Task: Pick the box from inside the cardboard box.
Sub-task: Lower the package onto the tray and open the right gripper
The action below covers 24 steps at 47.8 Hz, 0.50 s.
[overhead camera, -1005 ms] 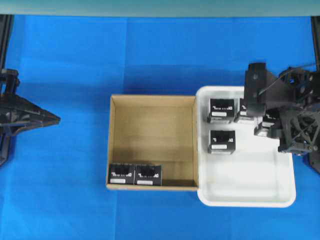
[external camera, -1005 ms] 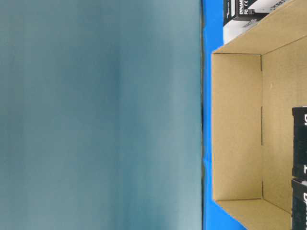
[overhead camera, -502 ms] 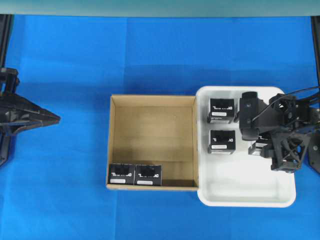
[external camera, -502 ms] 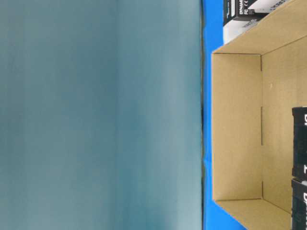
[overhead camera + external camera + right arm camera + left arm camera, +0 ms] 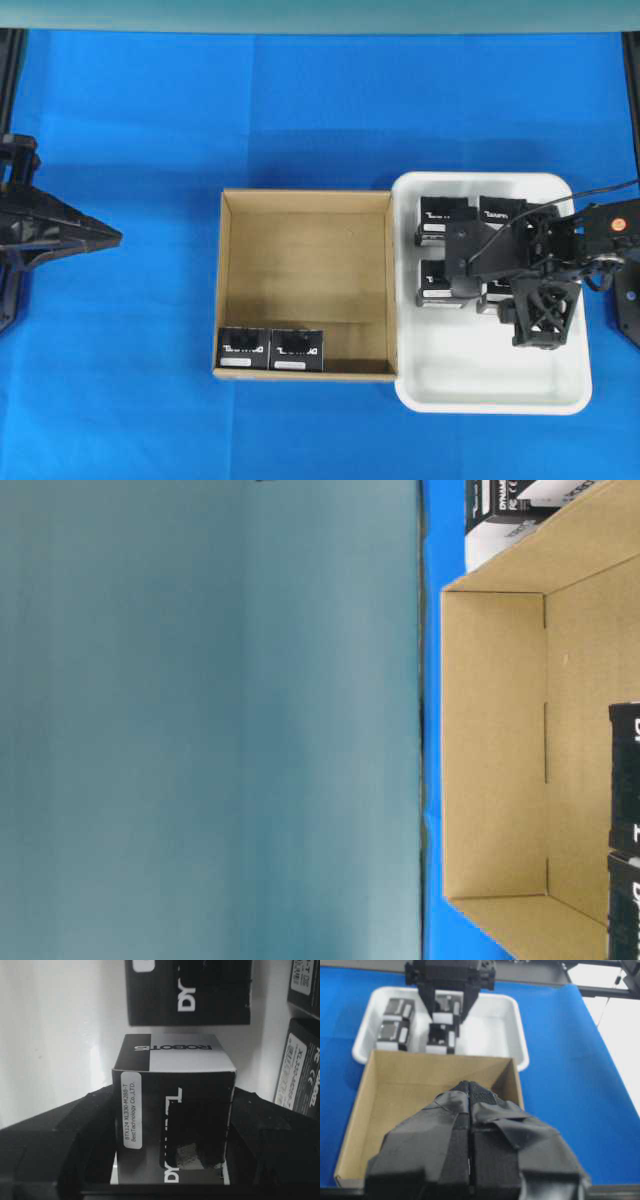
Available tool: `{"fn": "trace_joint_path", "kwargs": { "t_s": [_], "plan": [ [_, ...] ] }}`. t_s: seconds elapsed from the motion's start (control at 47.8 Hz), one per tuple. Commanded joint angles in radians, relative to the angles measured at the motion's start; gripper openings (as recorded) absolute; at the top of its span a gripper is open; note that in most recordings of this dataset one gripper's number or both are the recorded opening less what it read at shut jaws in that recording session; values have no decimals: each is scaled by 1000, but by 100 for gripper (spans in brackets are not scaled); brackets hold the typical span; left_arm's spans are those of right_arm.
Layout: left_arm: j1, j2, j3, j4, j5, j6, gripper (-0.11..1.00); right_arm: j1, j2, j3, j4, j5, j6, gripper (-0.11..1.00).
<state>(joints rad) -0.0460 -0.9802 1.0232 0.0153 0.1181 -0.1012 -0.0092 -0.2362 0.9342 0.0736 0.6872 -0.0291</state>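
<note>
The brown cardboard box [image 5: 305,250] sits mid-table with two black boxes [image 5: 243,348] [image 5: 298,349] along its near wall; they also show at the right edge of the table-level view [image 5: 625,780]. My right gripper [image 5: 492,300] is low over the white tray [image 5: 500,385], shut on a black box [image 5: 175,1110] with a white label strip; its fingers [image 5: 60,1145] press both sides. Three more black boxes [image 5: 445,220] [image 5: 500,210] [image 5: 438,285] stand in the tray. My left gripper [image 5: 100,238] is shut and empty at the far left, and points at the carton [image 5: 420,1090].
The blue table surface [image 5: 300,120] surrounds the carton and tray, which touch side by side. The near half of the tray holds nothing. A teal wall [image 5: 200,720] fills most of the table-level view. The left wrist view shows the right arm [image 5: 450,975] above the tray [image 5: 490,1020].
My right gripper has moved from the tray's back right corner toward its middle, carrying the black box lower and closer to the other boxes. The left arm has not moved.
</note>
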Motion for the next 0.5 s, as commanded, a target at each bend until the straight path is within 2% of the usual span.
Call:
{"fn": "trace_joint_path", "kwargs": {
  "t_s": [0.0,0.481],
  "plan": [
    [-2,8,-31,2,-5,-2,-7,-3,15,-5,-6,-21,-2,61],
    [-2,8,-29,2,-5,-2,-7,-21,54,2,-35,-55,-5,61]
  ]
}}
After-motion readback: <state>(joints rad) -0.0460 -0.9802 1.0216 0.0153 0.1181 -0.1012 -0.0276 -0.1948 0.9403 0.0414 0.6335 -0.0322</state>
